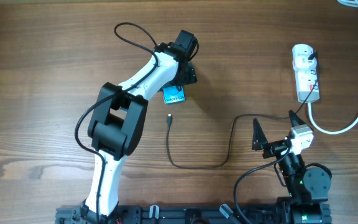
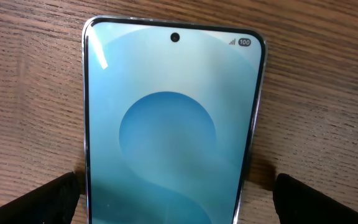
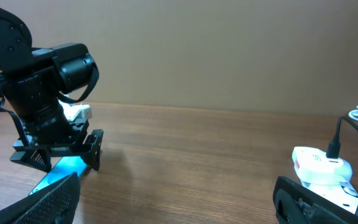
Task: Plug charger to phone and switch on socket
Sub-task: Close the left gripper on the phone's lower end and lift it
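Observation:
The phone (image 1: 174, 96) lies flat on the table with its turquoise screen up; it fills the left wrist view (image 2: 173, 124). My left gripper (image 1: 185, 73) is open and hovers low over the phone, a finger on each side and a gap of bare wood between each finger and the phone's edges (image 2: 174, 199). The charger cable (image 1: 194, 163) curves across the table, its connector tip (image 1: 169, 116) lying just below the phone. The socket (image 1: 306, 73) lies at the far right with a black plug in it; it also shows in the right wrist view (image 3: 322, 168). My right gripper (image 1: 275, 134) is open and empty, near the front right.
The socket's white cord (image 1: 353, 121) loops along the right edge of the table. The left arm (image 1: 120, 118) stretches across the left middle of the table. The right arm's base (image 1: 303, 180) stands at the front right.

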### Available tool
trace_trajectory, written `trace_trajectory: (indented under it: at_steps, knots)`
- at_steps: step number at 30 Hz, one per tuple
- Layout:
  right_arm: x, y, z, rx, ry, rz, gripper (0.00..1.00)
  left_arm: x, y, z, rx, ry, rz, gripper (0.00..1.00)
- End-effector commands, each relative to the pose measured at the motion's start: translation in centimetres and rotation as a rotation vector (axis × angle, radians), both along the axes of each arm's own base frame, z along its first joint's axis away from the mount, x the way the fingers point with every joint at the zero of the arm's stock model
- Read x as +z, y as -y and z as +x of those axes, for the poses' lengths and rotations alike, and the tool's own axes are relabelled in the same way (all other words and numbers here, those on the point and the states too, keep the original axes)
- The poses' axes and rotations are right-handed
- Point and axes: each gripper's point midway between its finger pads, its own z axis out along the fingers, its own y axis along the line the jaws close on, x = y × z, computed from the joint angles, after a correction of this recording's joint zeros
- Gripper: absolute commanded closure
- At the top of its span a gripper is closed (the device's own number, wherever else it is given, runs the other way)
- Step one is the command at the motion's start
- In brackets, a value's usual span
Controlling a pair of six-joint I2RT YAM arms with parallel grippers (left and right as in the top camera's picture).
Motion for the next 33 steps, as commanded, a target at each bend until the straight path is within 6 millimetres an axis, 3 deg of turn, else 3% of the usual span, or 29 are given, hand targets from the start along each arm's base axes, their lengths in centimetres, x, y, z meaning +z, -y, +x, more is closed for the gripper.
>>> trace_trajectory:
  at_steps: [1,4,11,14,18,23,28,30,33]
  knots:
    - [0.1,0.0,0.0,-0.005,0.009,-0.008,0.0,-1.6,-0.6,-1.2,0.011,-0.053,0.013,0.01]
    - [0.1,0.0,0.0,-0.005,0.009,-0.007,0.0,-1.6,-0.5,-1.1,0.011,-0.049,0.01,0.03]
    - [0.1,0.0,0.0,-0.005,0.009,-0.008,0.0,-1.6,-0.4,-0.9,0.015,-0.039,0.003,0.26]
    - [0.1,0.0,0.0,-0.005,0.009,-0.008,0.0,-1.6,-0.1,-1.1,0.011,-0.049,-0.013,0.24]
    - [0.1,0.0,0.0,-0.005,0.009,-0.008,0.0,-1.7,1.8,-2.3,0.003,-0.145,-0.177,0.21]
    - [0.1,0.0,0.0,-0.005,0.009,-0.008,0.0,-1.6,-0.4,-1.9,0.124,-0.204,-0.248,0.23]
    - [0.1,0.0,0.0,-0.005,0.009,-0.007,0.0,0.1,-3.1,-1.5,0.139,-0.2,-0.131,0.26]
    - [0.1,0.0,0.0,-0.005,0.009,-0.007,0.0,0.6,-3.3,-1.5,0.128,-0.195,-0.094,0.25]
    - [0.1,0.0,0.0,-0.005,0.009,-0.008,0.0,3.6,-2.0,-0.6,0.072,-0.156,-0.08,0.24]
